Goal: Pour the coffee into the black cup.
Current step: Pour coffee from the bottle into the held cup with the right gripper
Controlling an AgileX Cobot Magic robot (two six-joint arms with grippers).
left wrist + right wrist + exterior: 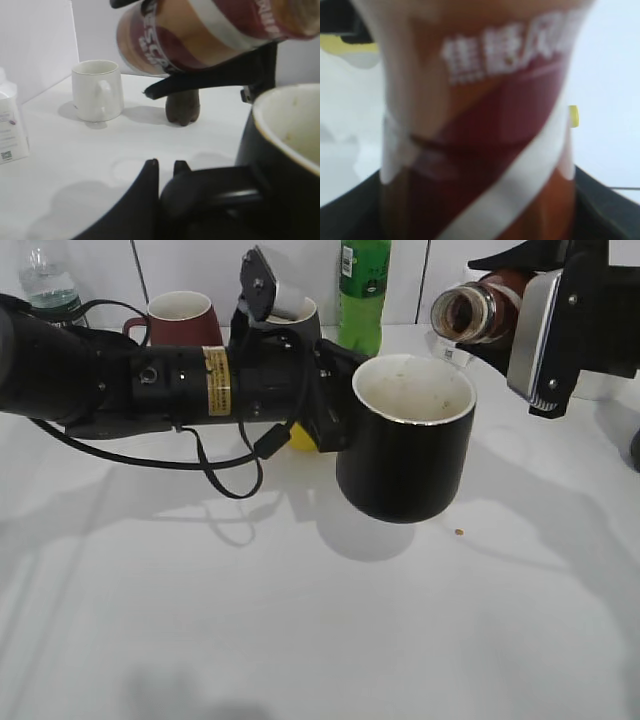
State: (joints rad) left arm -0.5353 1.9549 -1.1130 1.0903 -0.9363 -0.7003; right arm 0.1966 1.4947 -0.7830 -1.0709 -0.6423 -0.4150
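My left gripper [328, 425] is shut on the loop handle of the black cup [405, 460] and holds it upright above the table; its white inside looks almost empty, with faint stains. The left wrist view shows the fingers [167, 167] closed on the handle, with the cup [290, 165] at the right. My right gripper [505, 300] is shut on the coffee bottle [478, 310]. The bottle lies tipped on its side, its open mouth above and right of the cup's rim. It fills the top of the left wrist view [210, 30] and most of the right wrist view [480, 125].
A maroon mug [182, 320], a dark grey mug [298, 312], a green bottle [362, 290] and a clear bottle [48, 280] stand at the back. A yellow object [302, 437] lies behind the cup. A white mug [96, 90] and a white bottle [10, 130] show in the left wrist view.
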